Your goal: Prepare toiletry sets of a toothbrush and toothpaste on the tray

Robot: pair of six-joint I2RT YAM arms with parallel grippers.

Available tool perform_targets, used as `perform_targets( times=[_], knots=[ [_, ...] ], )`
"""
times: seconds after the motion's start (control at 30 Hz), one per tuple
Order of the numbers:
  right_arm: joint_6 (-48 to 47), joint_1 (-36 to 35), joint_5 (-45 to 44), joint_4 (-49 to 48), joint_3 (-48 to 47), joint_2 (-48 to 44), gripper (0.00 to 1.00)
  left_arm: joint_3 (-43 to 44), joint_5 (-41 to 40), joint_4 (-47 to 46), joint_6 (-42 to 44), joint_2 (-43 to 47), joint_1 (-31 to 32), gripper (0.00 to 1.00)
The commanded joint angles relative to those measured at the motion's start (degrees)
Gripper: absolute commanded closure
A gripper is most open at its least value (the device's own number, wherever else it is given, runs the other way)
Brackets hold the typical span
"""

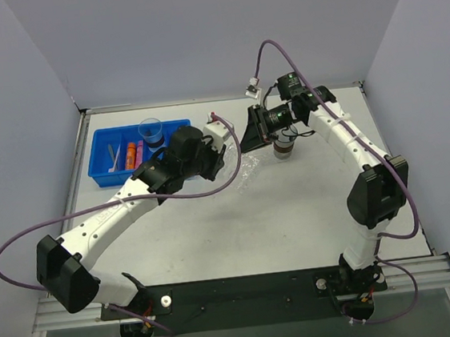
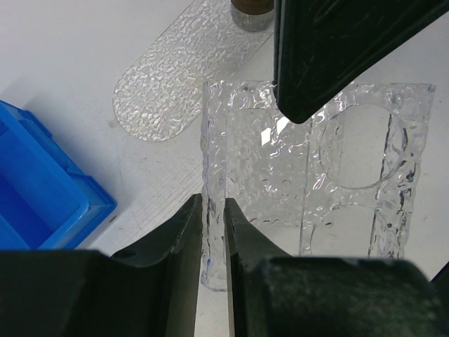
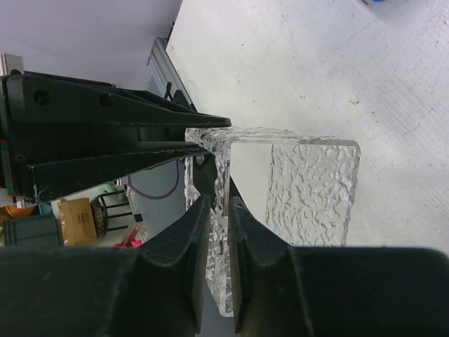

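Both arms grip one clear bracket; toiletries in bin.

The left fingers (image 2: pixel 188 225) are narrowed onto one bumpy wall of the clear bracket (image 2: pixel 259 154). The right fingers (image 3: pixel 186 232) are pinched on another wall, apparently touching both faces. The tray (image 2: pixel 175 77) lies flat on the table (image 1: pixel 294 209), just beside the bracket, with a brown-banded jar on it. The toothbrush (image 1: pixel 113 158), orange tube (image 1: pixel 130 154) and pink tube (image 1: pixel 139 152) lie side by side in the bin (image 1: pixel 95 154), well apart from the tray.
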State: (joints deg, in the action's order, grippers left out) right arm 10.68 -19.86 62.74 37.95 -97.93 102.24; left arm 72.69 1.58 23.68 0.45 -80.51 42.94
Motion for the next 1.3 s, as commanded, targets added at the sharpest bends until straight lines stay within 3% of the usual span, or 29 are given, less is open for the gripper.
perform_targets(
  times=[0.0,0.4,0.5,0.67,0.8,0.9,1.13,1.27],
  knots=[
    [1.3,-0.6,4.8,0.8,0.5,1.3,0.9,0.3,-1.1,-5.7,1.7,2.7,0.6,1.0],
    [2.5,-0.6,5.9,0.5,0.2,1.7,1.0,0.4,-3.4,-6.9,1.0,2.8,1.1,1.0],
    [2.8,-0.3,4.5,0.1,0.1,0.8,1.0,0.4,-5.0,-7.2,-2.6,2.8,1.0,0.88],
    [6.2,1.0,2.5,-3.5,1.2,-1.2,1.0,-0.8,-6.4,-9.1,-8.3,3.5,0.6,0.5],
    [10.4,2.4,2.2,-10.8,3.9,-3.1,1.0,-1.2,-6.3,-9.5,-12.1,4.4,-0.7,0.35],
    [13.0,2.6,1.2,-14.8,5.7,-4.1,1.0,-1.8,-6.0,-9.6,-15.6,5.7,-2.0,0.32],
    [21.9,2.9,-2.9,-30.5,12.1,-8.5,1.0,-0.9,-4.0,-1.8,-39.2,6.7,-7.2,0.31],
    [30.2,2.9,-3.3,-46.8,15.7,-9.9,1.0,-3.9,0.8,-1.9,-52.1,6.9,-9.5,0.31]
  ],
)
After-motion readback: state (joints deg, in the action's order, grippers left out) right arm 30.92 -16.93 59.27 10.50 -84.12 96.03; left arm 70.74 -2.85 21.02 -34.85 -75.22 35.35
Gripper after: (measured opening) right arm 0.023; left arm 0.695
